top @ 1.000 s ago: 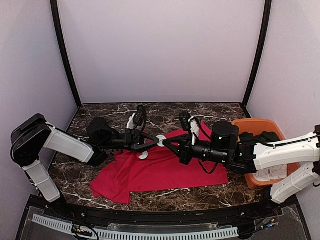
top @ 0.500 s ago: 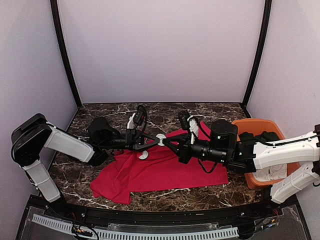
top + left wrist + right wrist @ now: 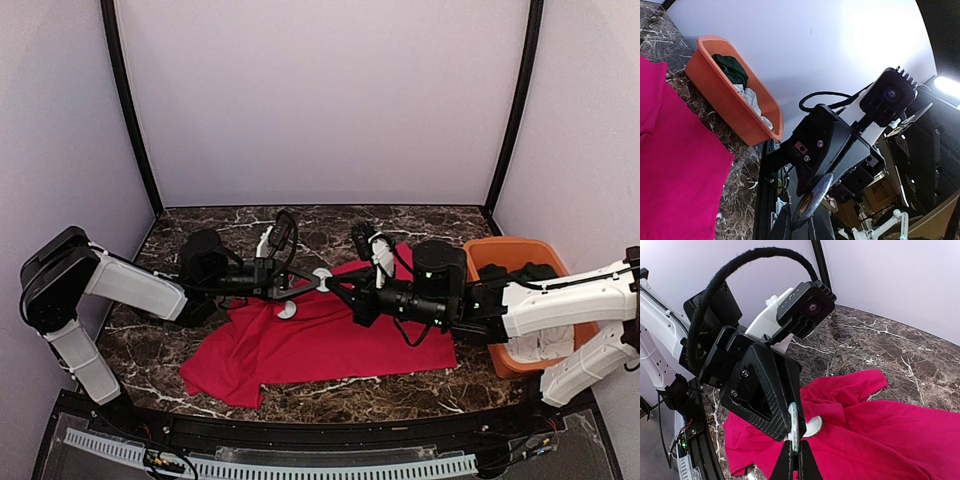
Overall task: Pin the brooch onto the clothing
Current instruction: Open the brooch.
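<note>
Over the 12 o'clock edge of the red T-shirt (image 3: 320, 345), right fingers (image 3: 784, 466) clamp the brooch (image 3: 322, 277) by its rim, seemingly presenting it to the left fingers (image 3: 765, 395), which have also closed on it.

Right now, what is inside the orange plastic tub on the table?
A dark green garment and a white cloth lie in the orange plastic tub. They cover its bottom, so anything beneath them cannot be seen.
</note>
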Robot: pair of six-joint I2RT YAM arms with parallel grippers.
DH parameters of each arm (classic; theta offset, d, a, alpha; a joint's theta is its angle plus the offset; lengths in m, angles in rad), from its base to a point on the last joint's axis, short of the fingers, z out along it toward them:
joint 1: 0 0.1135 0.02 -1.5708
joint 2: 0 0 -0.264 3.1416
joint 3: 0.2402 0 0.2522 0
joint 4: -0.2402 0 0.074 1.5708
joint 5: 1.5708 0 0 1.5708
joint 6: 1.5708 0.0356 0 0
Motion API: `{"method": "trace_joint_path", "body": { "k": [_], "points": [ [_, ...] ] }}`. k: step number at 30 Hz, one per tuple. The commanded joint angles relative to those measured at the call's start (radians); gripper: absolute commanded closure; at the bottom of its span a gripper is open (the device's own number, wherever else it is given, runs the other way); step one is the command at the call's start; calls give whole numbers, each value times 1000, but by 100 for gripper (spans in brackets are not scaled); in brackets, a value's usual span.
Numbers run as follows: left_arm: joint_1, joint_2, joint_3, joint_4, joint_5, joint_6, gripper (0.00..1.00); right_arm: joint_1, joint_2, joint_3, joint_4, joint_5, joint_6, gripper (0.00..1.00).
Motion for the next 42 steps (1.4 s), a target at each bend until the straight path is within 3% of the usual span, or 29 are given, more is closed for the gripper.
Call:
{"method": "trace_joint_path", "body": {
  "k": [1, 12, 25, 35, 42],
  "points": [
    [-35, -69, 48, -204, 28, 113, 99, 28, 36, 50, 25, -21, -35, 100],
    [-64, -129, 90, -463, -6, 304, 99, 30, 74, 100, 20, -20, -5, 100],
    [-69, -146, 85, -461, -37, 328, 99, 31, 78, 106, 58, -63, 75, 100],
    [-91, -196, 135, -708, -109, 498, 99, 30, 106, 155, 7, -35, 127, 100],
    [-99, -203, 136, -738, -122, 522, 99, 29, 131, 167, 30, -62, 155, 100]
  ]
}}
